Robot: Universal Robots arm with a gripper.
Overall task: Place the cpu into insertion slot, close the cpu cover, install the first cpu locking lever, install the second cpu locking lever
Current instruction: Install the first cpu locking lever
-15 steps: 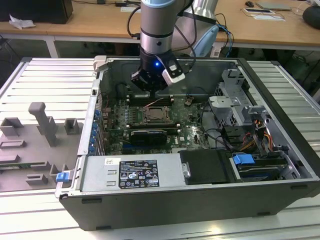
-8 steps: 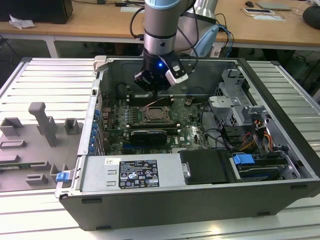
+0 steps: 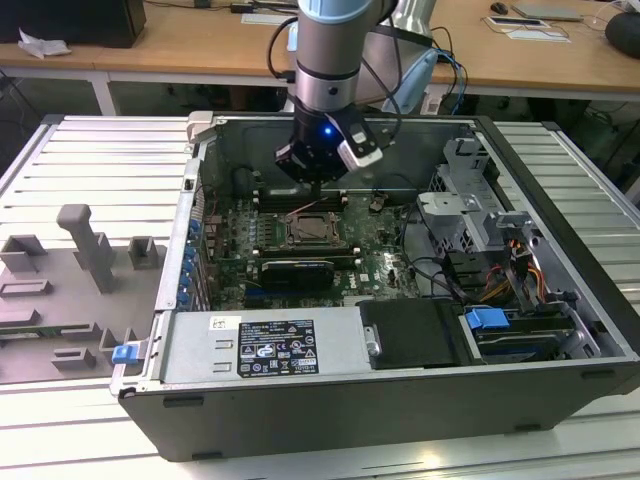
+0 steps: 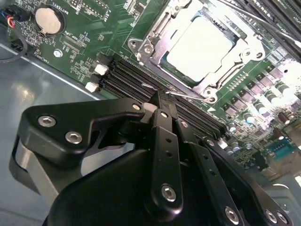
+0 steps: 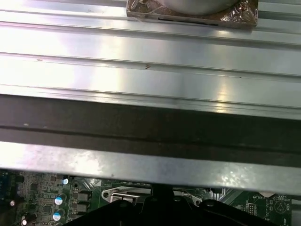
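Note:
The cpu (image 4: 200, 44) lies flat in the insertion slot (image 3: 312, 230), its pale metal top facing up. The cpu cover (image 4: 157, 35), a silver frame, is down around it. A thin wire locking lever (image 4: 188, 96) runs along the slot's edge nearest the gripper. My gripper (image 4: 162, 96) is shut, with the black fingers (image 4: 164, 127) pressed together and their tip right at that lever. In the exterior view the gripper (image 3: 317, 185) hangs inside the open computer case, just behind the slot. In the first wrist view its dark body (image 5: 160, 214) sits over the motherboard edge.
Black memory slots (image 4: 127, 75) run between gripper and slot. A coin battery (image 4: 47, 19) sits on the board. A black graphics card (image 3: 300, 270), power supply (image 3: 265, 345) and drive cage (image 3: 470, 200) crowd the case. Grey fixtures (image 3: 85, 250) stand at the exterior view's left.

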